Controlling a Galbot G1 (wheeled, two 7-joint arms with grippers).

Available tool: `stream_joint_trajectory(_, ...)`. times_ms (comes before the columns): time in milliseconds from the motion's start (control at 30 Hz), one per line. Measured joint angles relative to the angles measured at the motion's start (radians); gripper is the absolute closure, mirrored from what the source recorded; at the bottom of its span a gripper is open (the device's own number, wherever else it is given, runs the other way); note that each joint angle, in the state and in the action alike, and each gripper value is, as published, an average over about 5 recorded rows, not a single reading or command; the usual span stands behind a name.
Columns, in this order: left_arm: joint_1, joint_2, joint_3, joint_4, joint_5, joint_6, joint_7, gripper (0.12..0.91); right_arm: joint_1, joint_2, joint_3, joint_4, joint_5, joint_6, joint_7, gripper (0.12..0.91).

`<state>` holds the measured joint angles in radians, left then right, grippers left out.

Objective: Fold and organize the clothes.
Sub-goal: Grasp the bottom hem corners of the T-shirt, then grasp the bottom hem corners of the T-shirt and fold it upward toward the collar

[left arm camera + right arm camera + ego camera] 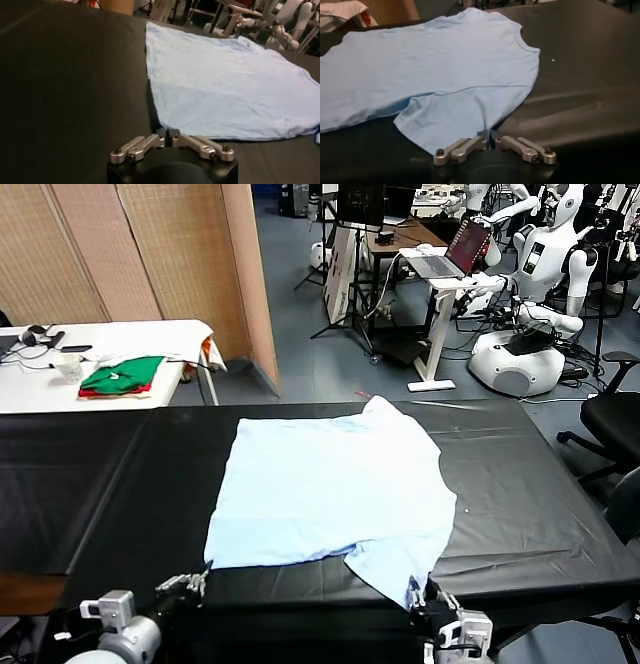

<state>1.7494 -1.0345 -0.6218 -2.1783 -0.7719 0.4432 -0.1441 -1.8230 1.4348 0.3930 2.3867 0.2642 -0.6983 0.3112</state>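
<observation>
The pale blue T-shirt [330, 489] lies spread flat on the black desk [520, 504], just ahead of both end effectors. The left end effector [167, 134] sits at the desk's near edge with its fingers pressed together at the shirt's near left corner — the cloth appears to be pinched between the tips, though the contact itself is hard to make out. The right end effector [489, 136] is likewise closed narrow, its tips meeting at the edge of the sleeve that hangs toward it from the shirt's near right side — it seems to grip that hem. Beyond the left end effector, well apart on a white side table [150, 339], rest folded green and red garments [122, 376]
</observation>
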Motion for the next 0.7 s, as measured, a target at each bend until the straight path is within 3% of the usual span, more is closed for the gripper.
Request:
stream_joint_trajectory(267, 0.085, 0.001, -0.056, -0.066, 0.004, -0.013, -0.040, 0.883, -0.046, -0.023, 0.012, 0.050, -0.005, 0.024, -0.002, 0.885)
stream_joint_trajectory(500, 0.172, -0.020, -0.114, -0.123, 0.013, -0.033, -0.046, 0.883, -0.002, -0.051, 0.046, 0.036, 0.002, 0.141, -0.084, 0.885)
stream_joint_trajectory(700, 0.156, -0.057, -0.097, -0.119, 0.081, -0.117, -0.020, 0.883, 0.102, -0.090, 0.056, -0.029, 0.022, 0.185, -0.107, 0.885)
